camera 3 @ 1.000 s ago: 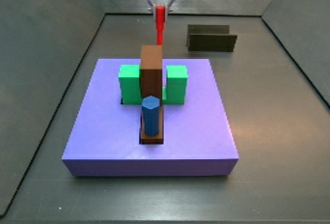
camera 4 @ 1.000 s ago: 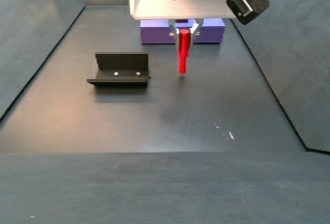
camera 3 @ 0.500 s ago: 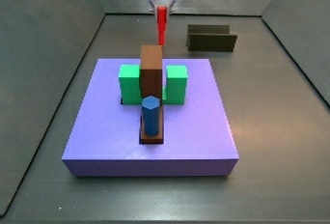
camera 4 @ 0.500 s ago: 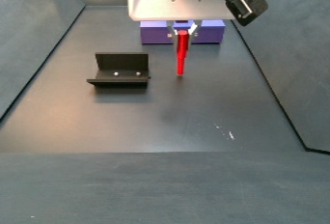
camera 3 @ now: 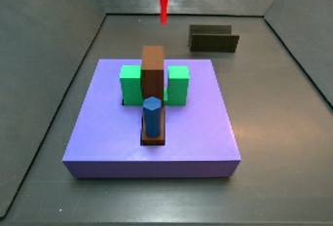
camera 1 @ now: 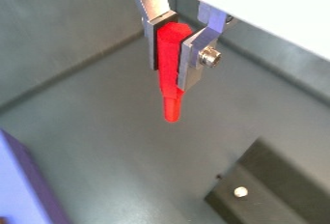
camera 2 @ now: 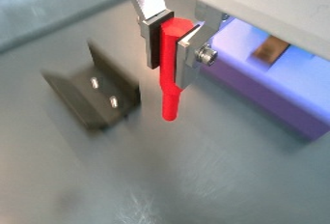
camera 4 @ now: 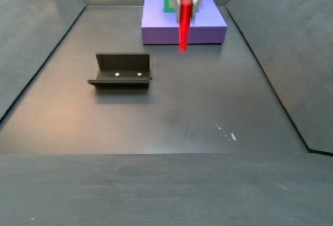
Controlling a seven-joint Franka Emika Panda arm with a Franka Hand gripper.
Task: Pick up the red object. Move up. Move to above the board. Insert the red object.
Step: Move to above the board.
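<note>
My gripper [camera 1: 175, 49] is shut on the red object [camera 1: 169, 85], a thin bright red peg that hangs straight down from the silver fingers in both wrist views [camera 2: 168, 88]. In both side views it is lifted high above the floor [camera 3: 164, 1] [camera 4: 185, 25], with the gripper mostly cut off by the frame edge. The board [camera 3: 154, 72], a narrow brown bar between two green blocks [camera 3: 130, 84], lies on the purple slab [camera 3: 196, 123]. It stands apart from the peg and also shows in a wrist view [camera 2: 271, 49].
A blue hexagonal peg [camera 3: 152, 118] stands upright in the board's near end. The dark fixture [camera 4: 120, 71] stands on the grey floor beside the gripper, also in a side view [camera 3: 213, 39] and a wrist view [camera 2: 93, 98]. Grey walls enclose the floor.
The gripper has risen with the red object in it. Its white body has gone up out of one side view and mostly out of the other, and the peg's tip is farther above the floor.
</note>
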